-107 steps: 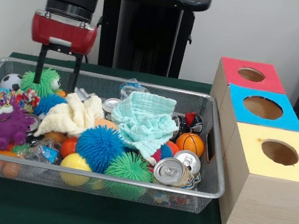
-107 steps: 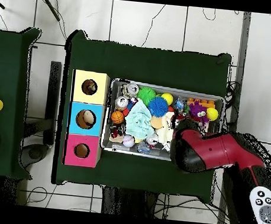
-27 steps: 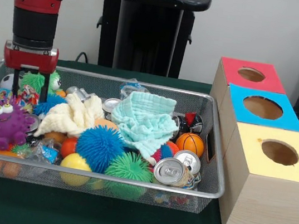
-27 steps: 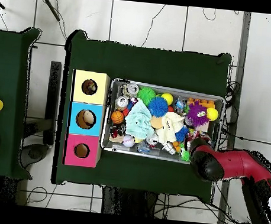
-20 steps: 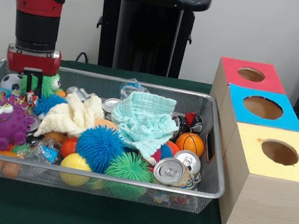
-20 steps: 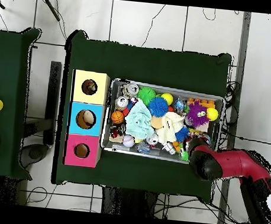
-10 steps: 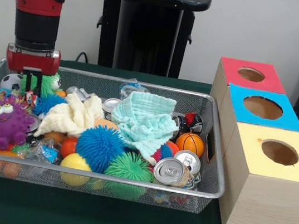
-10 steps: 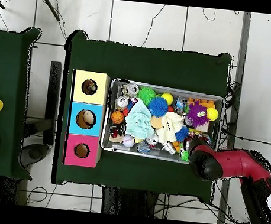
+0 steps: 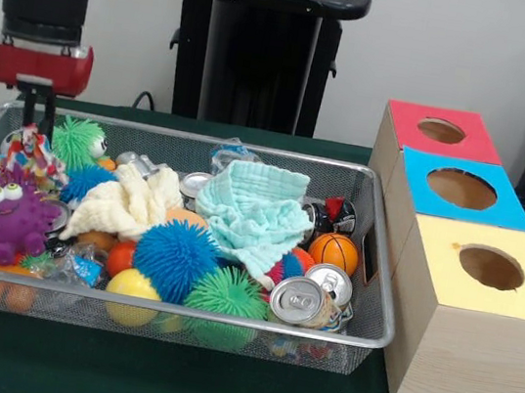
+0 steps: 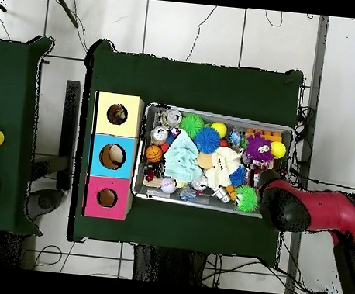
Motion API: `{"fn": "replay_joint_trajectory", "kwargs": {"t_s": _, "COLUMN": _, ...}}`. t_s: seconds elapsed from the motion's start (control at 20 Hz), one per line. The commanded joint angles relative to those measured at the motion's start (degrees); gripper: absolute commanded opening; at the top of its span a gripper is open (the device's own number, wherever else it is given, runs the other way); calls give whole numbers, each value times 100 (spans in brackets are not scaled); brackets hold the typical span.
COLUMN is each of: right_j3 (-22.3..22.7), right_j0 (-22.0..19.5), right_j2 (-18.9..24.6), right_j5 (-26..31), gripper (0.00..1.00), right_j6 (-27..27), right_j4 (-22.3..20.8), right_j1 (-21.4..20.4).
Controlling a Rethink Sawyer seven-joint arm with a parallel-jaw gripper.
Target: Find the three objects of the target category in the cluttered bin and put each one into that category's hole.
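Note:
The wire mesh bin [image 9: 250,145] stands on the green table, full of toys; it also shows in the overhead view [image 10: 215,114]. My gripper [image 9: 37,130] hangs over the bin's far left corner, shut on a knotted fabric bundle [image 9: 30,152], white with red, blue and yellow patches. The bundle's lower part is still in the clutter. No other such bundle shows clearly. The yellow-topped box's hole [image 9: 491,267] is to the right of the bin and also shows in the overhead view [image 10: 117,115]. In the overhead view the red arm [image 10: 299,209] covers the gripper.
A mint cloth [image 9: 258,211] and a pale yellow cloth [image 9: 128,201] lie mid-bin. A purple spiky toy [image 9: 8,213], a blue spiky ball [image 9: 174,258], a green one [image 9: 226,295] and a can [image 9: 297,299] fill the front. The blue-topped box [image 9: 458,211] and red-topped box [image 9: 438,144] stand behind the yellow one.
My gripper went down among the toys at the bin's far left and shut on the fabric bundle. It has now risen and shifted slightly left, lifting the bundle partly out of the clutter.

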Motion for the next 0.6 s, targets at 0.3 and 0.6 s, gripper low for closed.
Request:
{"fn": "replay_joint_trajectory", "kwargs": {"t_s": 0.3, "right_j3": 20, "right_j0": -4, "right_j2": 1075, "right_j5": 1814, "gripper": 0, "right_j6": -2219, "right_j4": 1477, "right_j1": -1261}}
{"fn": "replay_joint_trajectory", "kwargs": {"t_s": 0.6, "right_j3": 431, "right_j0": -237, "right_j2": 1484, "right_j5": 1468, "gripper": 0, "right_j6": -1657, "right_j4": 2101, "right_j1": -1216}}
